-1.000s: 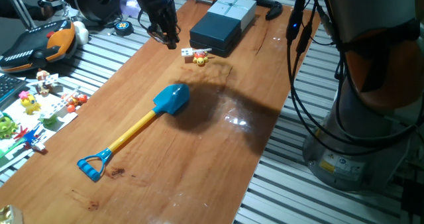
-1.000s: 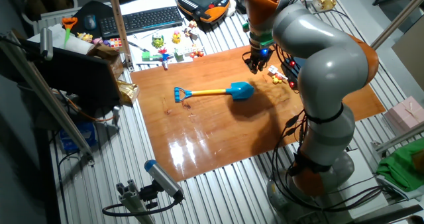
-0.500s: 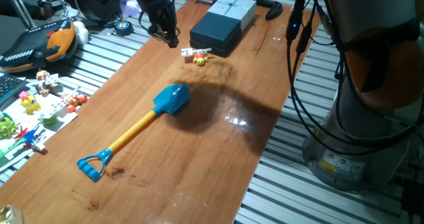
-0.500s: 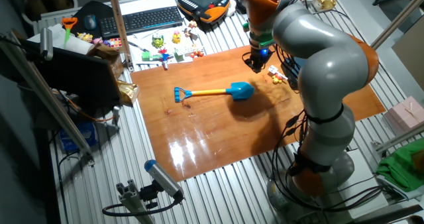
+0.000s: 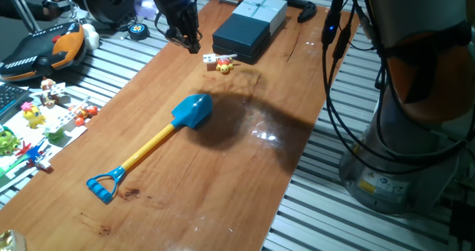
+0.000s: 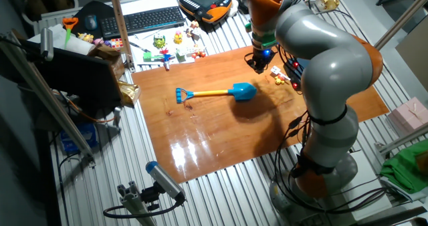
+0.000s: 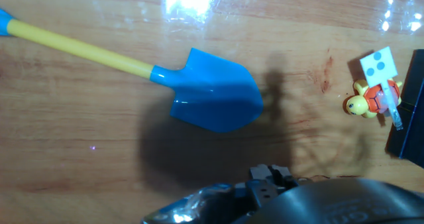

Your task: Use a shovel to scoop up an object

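Now we judge:
Shovel (image 5: 159, 137): light, stiff; we are not gripping the yellow shaft.
Pincer (image 5: 187, 39): shut.

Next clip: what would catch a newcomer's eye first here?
The shovel, bright blue blade and yellow shaft, lies flat mid-table, untouched. Beyond the blade, a tiny yellow toy figure lies by a small white block next to a dark box. The end effector hangs above the table's far end; it is shut.

The shovel (image 5: 152, 145) lies flat, the object (image 5: 223, 67) beyond its blade.
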{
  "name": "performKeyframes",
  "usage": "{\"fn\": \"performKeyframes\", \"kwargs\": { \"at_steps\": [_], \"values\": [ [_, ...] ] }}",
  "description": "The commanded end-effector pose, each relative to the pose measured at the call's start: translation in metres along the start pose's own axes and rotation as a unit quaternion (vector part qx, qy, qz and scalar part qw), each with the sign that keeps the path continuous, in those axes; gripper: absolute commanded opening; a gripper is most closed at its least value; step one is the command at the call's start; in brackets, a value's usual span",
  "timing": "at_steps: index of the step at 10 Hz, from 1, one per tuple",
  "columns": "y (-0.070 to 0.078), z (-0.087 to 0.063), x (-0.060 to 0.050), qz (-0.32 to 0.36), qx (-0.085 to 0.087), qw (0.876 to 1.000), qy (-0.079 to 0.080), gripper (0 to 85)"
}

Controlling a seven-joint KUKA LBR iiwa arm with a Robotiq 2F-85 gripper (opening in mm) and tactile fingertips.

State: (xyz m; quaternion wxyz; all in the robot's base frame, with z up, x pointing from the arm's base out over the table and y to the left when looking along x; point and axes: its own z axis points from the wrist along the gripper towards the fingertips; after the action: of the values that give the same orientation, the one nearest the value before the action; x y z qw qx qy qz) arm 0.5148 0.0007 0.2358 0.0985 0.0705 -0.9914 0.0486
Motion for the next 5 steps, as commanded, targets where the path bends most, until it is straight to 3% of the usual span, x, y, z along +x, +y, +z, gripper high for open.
{"fn": "performKeyframes", "kwargs": {
  "at_steps": [1, 2, 3, 5],
  "values": [
    [0.0, 0.0, 0.0, 0.009, 0.0, 1.0, -0.001, 0.7],
    [0.0, 0.0, 0.0, 0.057, 0.002, 0.997, -0.041, 0.7],
    [0.0, 0.0, 0.0, 0.096, -0.014, 0.995, -0.012, 0.7],
    [0.0, 0.0, 0.0, 0.149, -0.034, 0.988, 0.023, 0.7]
  ]
}}
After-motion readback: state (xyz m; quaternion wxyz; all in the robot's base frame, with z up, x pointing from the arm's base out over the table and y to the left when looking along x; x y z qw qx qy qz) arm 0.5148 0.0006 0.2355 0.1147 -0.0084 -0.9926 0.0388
